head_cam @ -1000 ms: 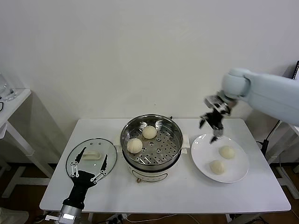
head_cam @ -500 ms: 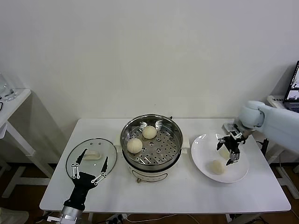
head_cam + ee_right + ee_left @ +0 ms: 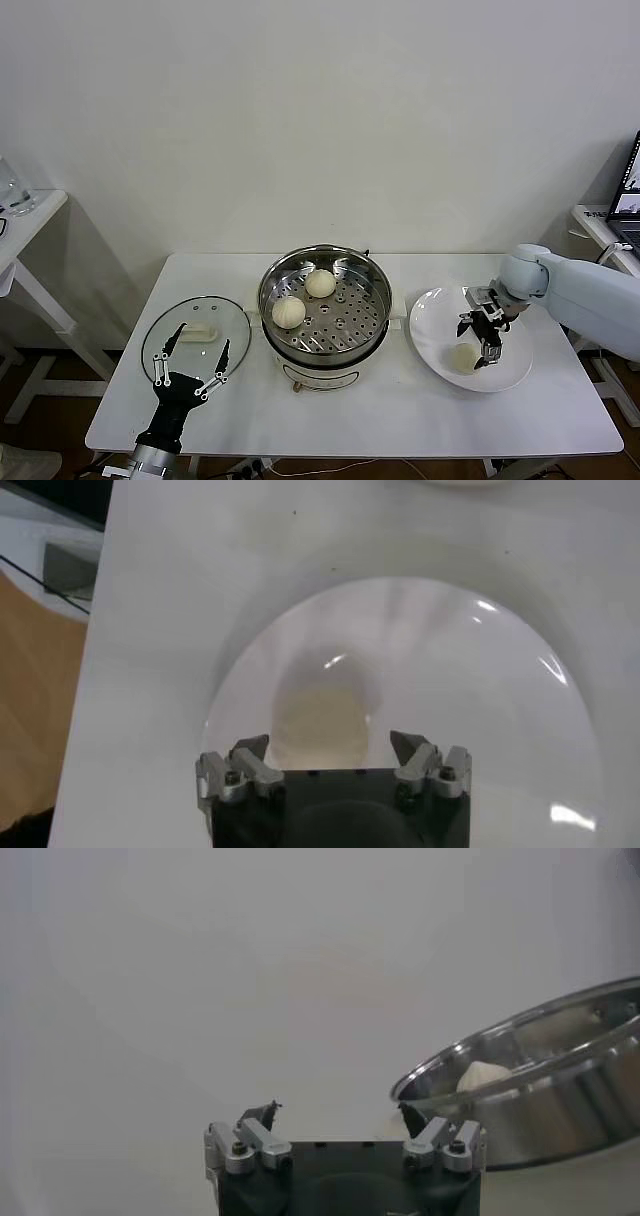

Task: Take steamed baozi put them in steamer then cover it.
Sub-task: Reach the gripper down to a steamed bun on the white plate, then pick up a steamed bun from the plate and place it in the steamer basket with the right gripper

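A: Starting at the left of the white tabletop (image 3: 400,420), what is there?

B: The cover (image 3: 196,335), a clear glass lid with a white handle, lies flat near the tabletop's left front. The left gripper (image 3: 188,372) hangs just at its near edge, jaws spread wide and pinching nothing.

A: And in the middle?

B: The steamer (image 3: 325,305) stands on its white base, uncovered. 2 of the steamed baozi sit on its perforated tray: one baozi (image 3: 288,312) toward the left front, another baozi (image 3: 320,283) behind it toward the back rim.

A: What does the left wrist view add?

B: Only the spread jaws and, beyond them, the steamer's shiny rim with a pale bun showing above it.

A: Then the right side?

B: A white plate (image 3: 515,370) lies just beside the steamer. The right gripper (image 3: 478,338) is down over it, jaws spread on either side of a third baozi (image 3: 322,718), not visibly pressing it. In the head view a bun (image 3: 463,356) sits on the plate right by those jaws; the gripper covers the plate's middle, so a 4th bun cannot be made out.
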